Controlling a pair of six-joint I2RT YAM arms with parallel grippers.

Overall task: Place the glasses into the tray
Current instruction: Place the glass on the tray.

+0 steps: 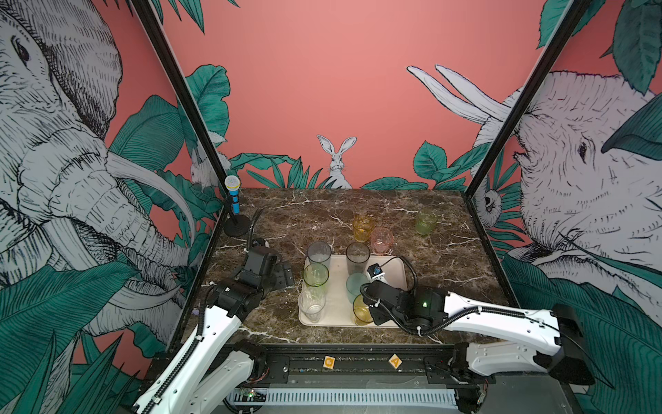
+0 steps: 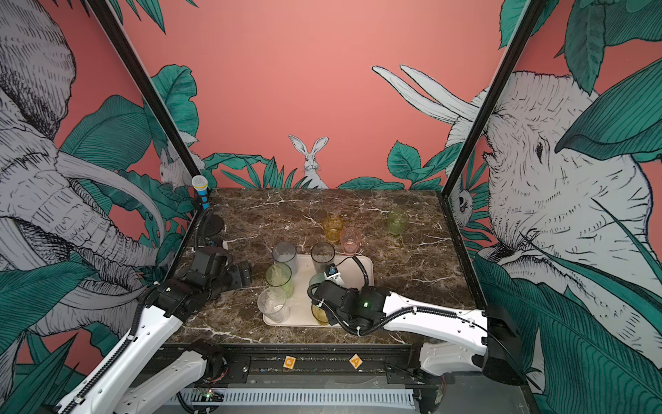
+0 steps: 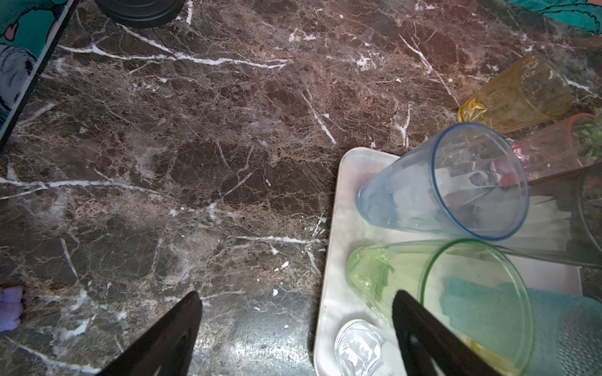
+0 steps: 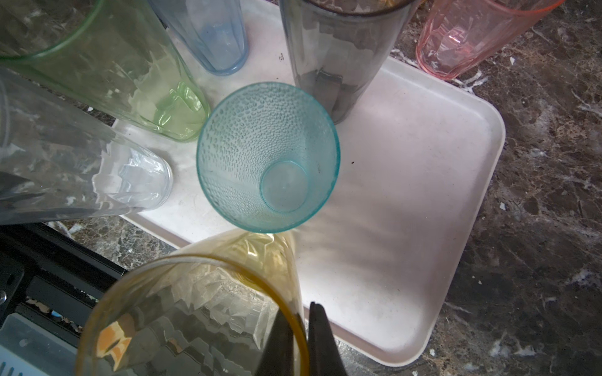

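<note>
Only the right wrist view shows the grip: the right gripper [image 4: 301, 312] is pinched almost shut on the rim of the tall yellow glass [image 4: 195, 309], 1 finger inside and 1 outside. In both top views the arm hides this.

The left wrist view shows the left gripper [image 3: 293, 335] spread wide over the marble table [image 3: 163, 162] beside the tray [image 3: 338, 260], holding nothing.

Counted in a top view, there are 9 glasses and 1 tray.
- **In the tray, 6:** blue glass [image 1: 318, 252], smoky glass [image 1: 357, 256], tall green glass [image 1: 315, 276], clear glass [image 1: 311, 304], teal glass [image 1: 354, 283] and the yellow.
- **On the table beyond it, 3:** amber glass [image 1: 363, 227] just beside pink glass [image 1: 382, 241], with short green glass [image 1: 426, 221] apart.
</note>
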